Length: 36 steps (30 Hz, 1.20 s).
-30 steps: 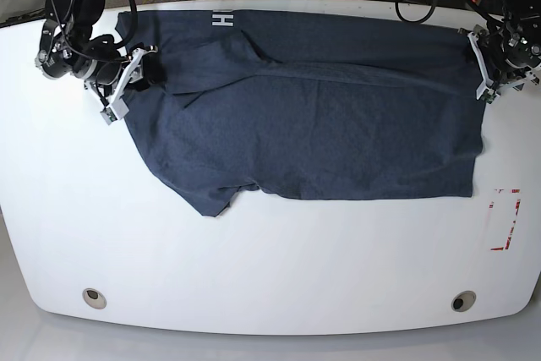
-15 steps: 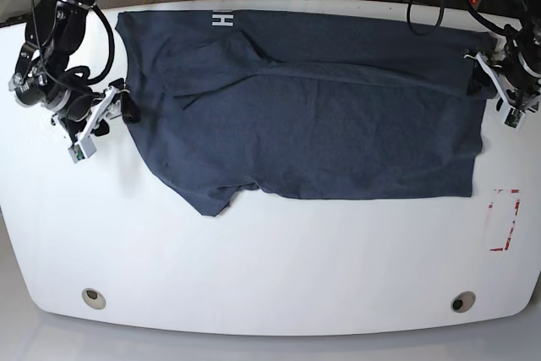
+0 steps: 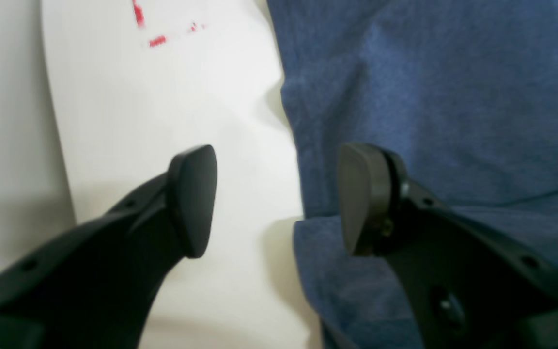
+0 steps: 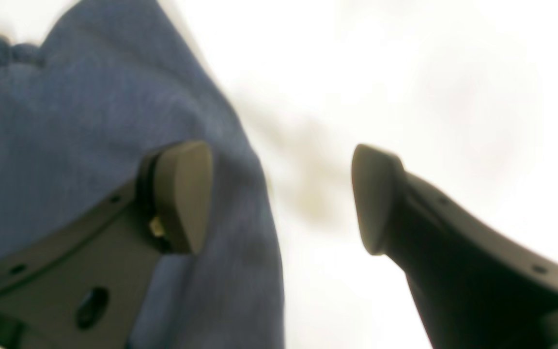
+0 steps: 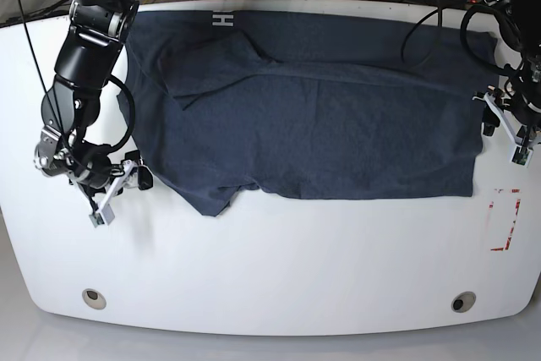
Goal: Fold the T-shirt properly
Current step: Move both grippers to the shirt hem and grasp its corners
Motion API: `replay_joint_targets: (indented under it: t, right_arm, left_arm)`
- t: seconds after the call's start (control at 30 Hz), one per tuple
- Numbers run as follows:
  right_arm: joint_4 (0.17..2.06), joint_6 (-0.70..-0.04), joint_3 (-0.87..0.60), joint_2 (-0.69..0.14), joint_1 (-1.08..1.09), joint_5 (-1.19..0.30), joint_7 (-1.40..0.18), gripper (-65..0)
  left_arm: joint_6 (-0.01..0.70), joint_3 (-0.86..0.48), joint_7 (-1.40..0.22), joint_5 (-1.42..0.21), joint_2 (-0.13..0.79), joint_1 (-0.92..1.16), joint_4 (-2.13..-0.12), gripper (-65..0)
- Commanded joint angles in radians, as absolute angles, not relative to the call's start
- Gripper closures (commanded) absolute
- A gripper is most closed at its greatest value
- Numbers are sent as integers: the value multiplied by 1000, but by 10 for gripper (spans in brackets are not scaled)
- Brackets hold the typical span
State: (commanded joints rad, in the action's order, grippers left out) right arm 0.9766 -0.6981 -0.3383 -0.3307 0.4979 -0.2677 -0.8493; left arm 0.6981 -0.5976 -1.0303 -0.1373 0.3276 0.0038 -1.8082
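The dark navy T-shirt (image 5: 321,107) lies spread flat on the white table (image 5: 270,259), with white lettering (image 5: 222,19) at its far edge. My left gripper (image 5: 505,133) stands open at the shirt's right edge. In the left wrist view the left gripper (image 3: 276,198) straddles the T-shirt (image 3: 429,97) hem, one finger over cloth and one over bare table. My right gripper (image 5: 122,192) is open at the shirt's lower left edge. In the right wrist view the right gripper (image 4: 279,196) has one finger above the T-shirt (image 4: 66,121) and holds nothing.
A red tape rectangle (image 5: 505,220) marks the table at the right, also seen as red marks (image 3: 158,41) in the left wrist view. Two round holes (image 5: 94,298) (image 5: 461,301) sit near the front edge. Cables lie behind the table's far edge.
Both arms have moved from the shirt's far corners toward the table's front, along the shirt's side edges. The shirt itself lies the same.
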Motion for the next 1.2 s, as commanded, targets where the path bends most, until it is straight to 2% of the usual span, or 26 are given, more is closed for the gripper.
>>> replay_joint_targets:
  t: [0.17, 0.27, 0.53, 0.57, 0.7, 0.8, 0.83, 0.87, 0.93, 1.0, 1.17, 1.2]
  right_arm:
    - [722, -698, -259, -335, 598, -266, -653, -438]
    - [644, -698, -196, -331, 625, -268, -585, -438]
    - [622, -698, -143, -278, 628, -266, -567, -434]
    - [622, -698, -142, -275, 625, -266, -567, -422]
    - [622, -698, -116, -255, 613, -266, -555, -289]
    - [622, -698, -82, -248, 611, -266, -530, -168]
    - [622, -698, -73, -246, 610, -266, -526, -133]
    - [622, -698, -64, -246, 610, -266, -526, -101]
    - [622, -698, -53, -246, 610, -268, -527, -60]
    - [622, -698, -45, -246, 610, -268, -527, -46]
    - [624, -698, -48, -243, 610, -274, -529, -36]
    - [624, -698, -50, -243, 610, -274, -529, -17]
  left_arm:
    - [698, -598, -1027, -36, 277, -15, -1808, -365]
    - [698, -596, -1027, -18, 277, -15, -1810, -365]
    - [698, -598, -1024, -19, 277, -18, -1810, -369]
    - [698, -598, -1023, -19, 278, -24, -1810, -371]
    - [698, -599, -1023, -16, 278, -74, -1796, -381]
    - [698, -599, -1023, -16, 278, -119, -1748, -443]
    - [680, -599, -1023, -16, 278, -140, -1728, -467]
    - [631, -599, -1023, -16, 278, -160, -1710, -483]
    - [555, -599, -1023, -16, 278, -186, -1681, -503]
    - [484, -599, -1020, -16, 282, -216, -1641, -510]
    - [441, -599, -926, -16, 282, -272, -1506, -510]
    - [438, -599, -897, -16, 283, -282, -1469, -510]
